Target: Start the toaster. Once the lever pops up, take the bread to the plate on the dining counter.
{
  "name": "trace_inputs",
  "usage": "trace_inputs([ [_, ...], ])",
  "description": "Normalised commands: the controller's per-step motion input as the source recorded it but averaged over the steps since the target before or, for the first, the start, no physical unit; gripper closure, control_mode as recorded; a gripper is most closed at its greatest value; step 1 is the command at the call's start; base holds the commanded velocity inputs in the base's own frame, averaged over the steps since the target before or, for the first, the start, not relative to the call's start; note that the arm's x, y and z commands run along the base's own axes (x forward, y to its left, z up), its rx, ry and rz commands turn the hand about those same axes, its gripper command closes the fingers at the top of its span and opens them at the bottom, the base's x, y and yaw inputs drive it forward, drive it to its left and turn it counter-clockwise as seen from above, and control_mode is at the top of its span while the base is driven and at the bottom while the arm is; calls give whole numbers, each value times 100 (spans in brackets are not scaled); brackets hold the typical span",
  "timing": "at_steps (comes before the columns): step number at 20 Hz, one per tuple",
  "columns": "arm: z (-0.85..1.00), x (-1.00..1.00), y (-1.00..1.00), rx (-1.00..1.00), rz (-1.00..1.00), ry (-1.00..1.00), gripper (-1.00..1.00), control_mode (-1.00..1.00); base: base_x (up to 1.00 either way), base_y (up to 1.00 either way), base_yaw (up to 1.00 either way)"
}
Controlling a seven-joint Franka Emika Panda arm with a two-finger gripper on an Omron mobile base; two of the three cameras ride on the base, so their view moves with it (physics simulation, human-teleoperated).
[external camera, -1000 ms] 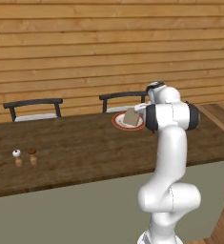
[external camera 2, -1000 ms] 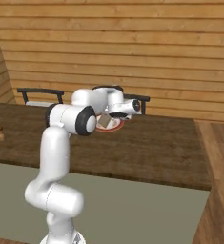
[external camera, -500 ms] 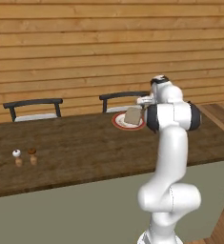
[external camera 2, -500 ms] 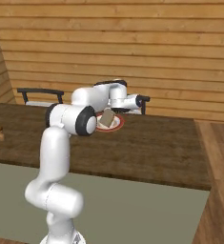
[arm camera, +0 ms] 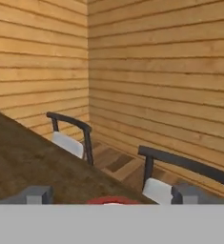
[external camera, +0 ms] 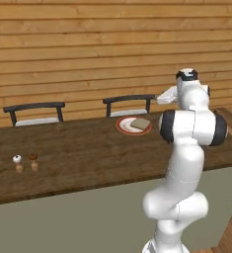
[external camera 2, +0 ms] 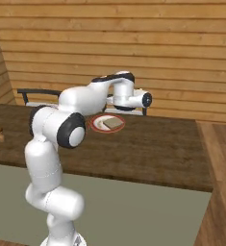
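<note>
The pincer (arm camera: 111, 194) stands open with nothing between its two tips, which rise wide apart at the bottom of the hand view; it looks out over the far edge of the bench toward the chairs.

The bread (external camera: 140, 123) lies flat on the plate (external camera: 122, 125), toward the plate's 3 o'clock side in the left base view, with bare white showing at 9 o'clock. It should be light and dry, stiff enough after toasting to hold its shape, yet crumbly, so a hard squeeze could break it. Lying flat, it offers only its thin edges; opposite edges are likely the best hold.

The plate sits on the bench (external camera: 88, 158) near its far edge, with two small shakers (external camera: 25, 163) well apart toward 9 o'clock.
</note>
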Motion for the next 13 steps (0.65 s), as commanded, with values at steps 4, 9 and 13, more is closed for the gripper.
trace_inputs([
  [4,68,-100,79,-56,-5,-40,-100,-100,0,0,0],
  [9,46,-100,100,-64,-12,-17,-100,-100,0,0,0],
  [13,27,-100,91,-55,-15,-2,-100,-100,0,0,0],
])
